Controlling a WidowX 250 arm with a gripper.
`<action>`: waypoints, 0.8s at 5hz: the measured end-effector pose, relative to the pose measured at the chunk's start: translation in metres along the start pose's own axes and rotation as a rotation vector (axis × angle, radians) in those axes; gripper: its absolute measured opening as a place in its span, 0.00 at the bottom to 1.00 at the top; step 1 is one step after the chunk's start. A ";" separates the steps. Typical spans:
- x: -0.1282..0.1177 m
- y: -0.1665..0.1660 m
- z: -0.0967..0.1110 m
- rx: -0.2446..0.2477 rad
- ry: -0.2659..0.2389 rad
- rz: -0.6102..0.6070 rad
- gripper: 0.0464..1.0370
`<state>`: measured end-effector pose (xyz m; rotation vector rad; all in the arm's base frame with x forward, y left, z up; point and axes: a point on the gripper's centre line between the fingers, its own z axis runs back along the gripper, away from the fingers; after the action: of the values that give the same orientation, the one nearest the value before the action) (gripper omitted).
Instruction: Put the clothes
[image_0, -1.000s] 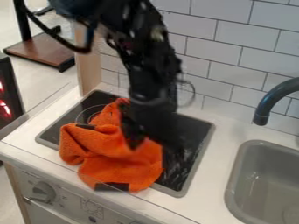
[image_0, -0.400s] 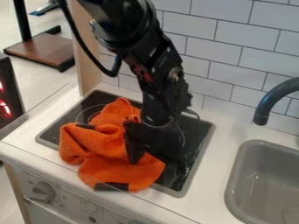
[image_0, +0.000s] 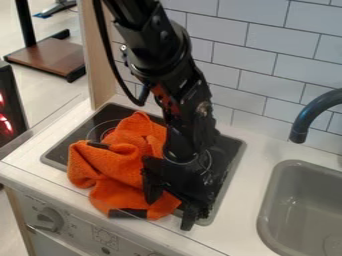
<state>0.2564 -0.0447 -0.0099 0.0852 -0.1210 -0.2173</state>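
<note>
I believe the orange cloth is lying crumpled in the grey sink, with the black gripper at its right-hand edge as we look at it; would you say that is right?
Not quite: the place is wrong. The camera view shows the orange cloth crumpled on the dark stovetop, left of the grey sink, with the black gripper at its right-hand edge.

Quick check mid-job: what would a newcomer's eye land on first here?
Probably the bright orange cloth, crumpled over the left and front of the dark stovetop. Next, the black gripper, its fingers apart at the cloth's right edge, at the stovetop's front. Then the dark curved faucet over the grey sink on the right.
</note>
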 end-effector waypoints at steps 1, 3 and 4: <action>0.000 0.005 -0.010 0.022 0.028 0.004 0.90; 0.001 0.012 -0.012 0.064 0.024 0.000 0.48; -0.001 0.009 -0.010 0.066 0.023 -0.011 0.37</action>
<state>0.2587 -0.0347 -0.0193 0.1539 -0.1052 -0.2234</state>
